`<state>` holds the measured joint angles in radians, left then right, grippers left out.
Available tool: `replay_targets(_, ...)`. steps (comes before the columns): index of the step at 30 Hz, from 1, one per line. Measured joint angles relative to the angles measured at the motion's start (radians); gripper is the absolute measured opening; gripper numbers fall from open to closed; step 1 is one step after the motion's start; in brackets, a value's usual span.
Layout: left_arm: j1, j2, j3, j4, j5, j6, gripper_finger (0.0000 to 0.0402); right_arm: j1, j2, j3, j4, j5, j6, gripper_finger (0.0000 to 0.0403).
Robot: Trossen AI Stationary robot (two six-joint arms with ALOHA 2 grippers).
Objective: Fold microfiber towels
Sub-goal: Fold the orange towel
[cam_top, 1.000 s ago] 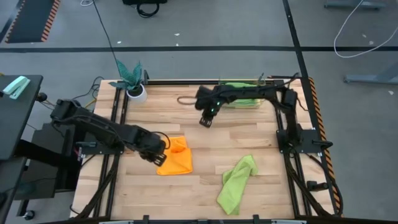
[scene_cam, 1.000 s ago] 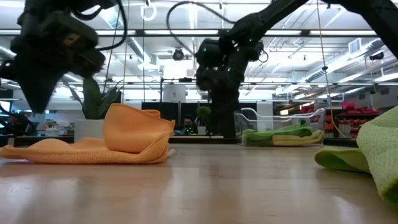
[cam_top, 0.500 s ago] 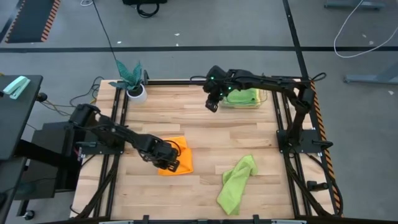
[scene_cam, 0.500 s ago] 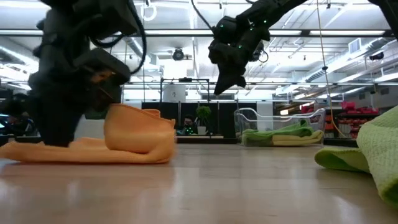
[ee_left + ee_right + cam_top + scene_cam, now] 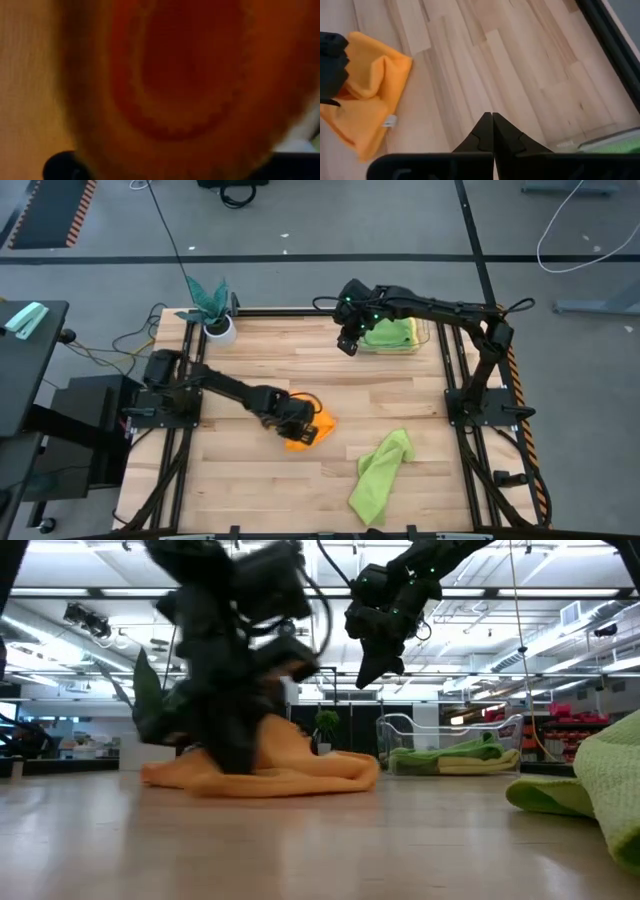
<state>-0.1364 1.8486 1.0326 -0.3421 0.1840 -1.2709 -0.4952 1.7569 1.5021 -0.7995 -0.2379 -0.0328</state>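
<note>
The left hand (image 5: 303, 430) is down on the wooden surface (image 5: 400, 390) near its middle, clenched on the orange towel (image 5: 318, 427), which lies bunched in a rumpled heap under and around it; the left wrist view is filled with orange cloth pressed close against the lens. A small pale tag (image 5: 390, 120) shows at one edge of that towel in the right wrist view, too small for any writing to be read. The right hand (image 5: 347, 345) hangs in the air above the surface near the far edge, its two fingers pressed together with nothing between them. Just beside it, at the far right corner, a clear tray (image 5: 425, 332) holds a folded lime green towel (image 5: 390, 335). A second lime green towel (image 5: 378, 477) lies crumpled and unfolded toward the near right corner, well apart from the orange one. A teal leafy plant in a white pot (image 5: 217, 327) stands at the far left corner.
</note>
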Motion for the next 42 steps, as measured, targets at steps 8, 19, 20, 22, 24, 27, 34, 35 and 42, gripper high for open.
replay_targets(8, 0.09, 0.101, 0.147, -0.017, -0.02, 0.136, 0.001, -0.015, 0.0, 0.0, -0.068, -0.002, -0.035, 0.0)
replay_targets(19, 0.072, 0.034, 0.273, -0.076, -0.075, 0.205, 0.0014, -0.028, 0.0, -0.007, -0.124, -0.009, -0.051, 0.0)
replay_targets(20, 0.067, 0.021, 0.289, -0.121, -0.094, 0.213, 0.0014, -0.027, 0.0, -0.019, -0.126, -0.026, -0.055, 0.0)
replay_targets(22, 0.058, 0.0, 0.33, -0.21, -0.139, 0.24, 0.0009, -0.026, 0.001, -0.054, -0.121, -0.073, -0.075, 0.0)
replay_targets(24, 0.054, -0.024, 0.357, -0.313, -0.194, 0.257, 0.0005, -0.026, 0.001, -0.096, -0.088, -0.11, -0.08, 0.0)
replay_targets(27, 0.054, -0.064, 0.383, -0.427, -0.226, 0.262, 0.0012, -0.034, 0.002, -0.164, 0.007, -0.16, -0.035, 0.0)
replay_targets(34, 0.036, -0.125, 0.389, -0.612, -0.227, 0.23, 0.0015, 0.012, 0.003, -0.277, 0.164, -0.177, 0.043, 0.0)
replay_targets(35, 0.033, -0.126, 0.389, -0.628, -0.228, 0.23, 0.001, 0.019, 0.006, -0.282, 0.182, -0.18, 0.06, 0.0)
replay_targets(42, 0.015, -0.126, 0.389, -0.611, -0.245, 0.205, 0.0019, 0.035, 0.072, -0.263, 0.228, -0.236, 0.102, 0.0)
